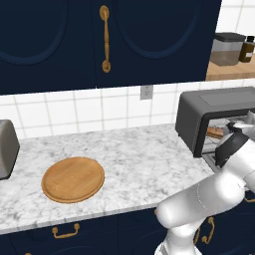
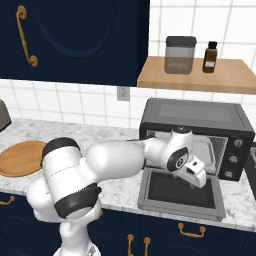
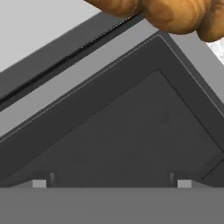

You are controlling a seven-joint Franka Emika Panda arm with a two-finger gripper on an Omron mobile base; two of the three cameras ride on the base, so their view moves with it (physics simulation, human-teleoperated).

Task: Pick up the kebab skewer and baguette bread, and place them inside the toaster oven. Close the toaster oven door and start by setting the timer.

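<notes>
The toaster oven (image 2: 195,116) stands dark grey at the counter's right end. The toaster oven door (image 2: 181,192) is dropped flat toward me. My gripper (image 2: 195,180) hangs just above the door's glass, open and holding nothing. In the hand view the fingertips (image 3: 40,183) stand wide apart over the door panel (image 3: 122,140). The golden-brown baguette bread (image 3: 168,13) lies past the door's far edge. A tan shape that looks like the same baguette bread (image 1: 215,132) shows inside the oven (image 1: 214,117) mouth. The kebab skewer is out of view.
A round wooden board (image 1: 73,179) lies on the marble counter (image 1: 144,154) to the left, with a silver pop-up toaster (image 1: 6,149) beyond it. Above the oven, a wooden shelf (image 2: 200,77) carries a jar (image 2: 180,55) and a brown bottle (image 2: 211,57).
</notes>
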